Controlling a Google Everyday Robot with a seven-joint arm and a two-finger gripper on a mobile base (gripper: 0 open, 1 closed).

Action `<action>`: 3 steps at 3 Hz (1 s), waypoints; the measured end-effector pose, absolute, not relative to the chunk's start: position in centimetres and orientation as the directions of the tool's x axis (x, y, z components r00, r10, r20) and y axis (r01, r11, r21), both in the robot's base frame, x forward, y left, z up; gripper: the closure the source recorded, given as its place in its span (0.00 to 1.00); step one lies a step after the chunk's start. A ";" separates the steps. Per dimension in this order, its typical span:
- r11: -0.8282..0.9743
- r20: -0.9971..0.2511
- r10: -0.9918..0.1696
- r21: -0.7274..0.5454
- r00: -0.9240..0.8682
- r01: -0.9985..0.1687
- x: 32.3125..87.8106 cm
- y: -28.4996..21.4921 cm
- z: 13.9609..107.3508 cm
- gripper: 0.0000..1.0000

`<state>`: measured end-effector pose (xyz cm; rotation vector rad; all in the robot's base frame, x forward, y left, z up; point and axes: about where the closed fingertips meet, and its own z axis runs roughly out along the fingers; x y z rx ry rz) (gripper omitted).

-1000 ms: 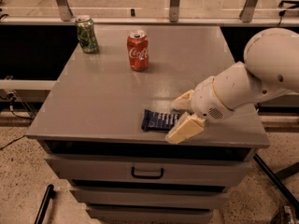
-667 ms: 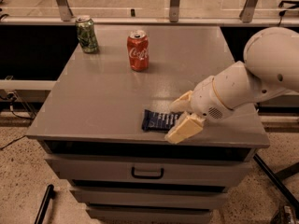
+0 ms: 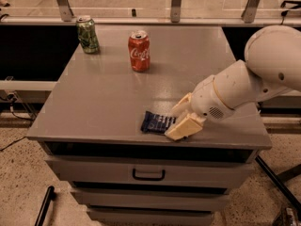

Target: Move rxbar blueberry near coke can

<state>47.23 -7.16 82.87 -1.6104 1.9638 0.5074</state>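
The rxbar blueberry (image 3: 156, 122), a flat dark navy wrapper with pale lettering, lies on the grey cabinet top (image 3: 108, 93) near its front edge, right of centre. My gripper (image 3: 172, 123) is down at the bar's right end, low over the top, and covers that end. The white arm reaches in from the right. The coke can (image 3: 139, 51), red with white script, stands upright toward the back of the top, well away from the bar and the gripper.
A green can (image 3: 87, 34) stands upright at the back left corner. The cabinet has drawers below with a dark handle (image 3: 148, 175). A window rail with metal posts (image 3: 176, 4) runs behind the top. The front edge lies just below the bar.
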 end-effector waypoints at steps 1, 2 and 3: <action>0.213 -0.623 -0.771 -0.051 -0.135 -0.976 47.2 -7.1 82.9 1.00; 0.235 -0.624 -0.768 -0.065 -0.144 -0.970 49.0 -7.3 83.9 1.00; 0.280 -0.637 -0.754 -0.088 -0.162 -0.956 51.9 -8.7 85.7 1.00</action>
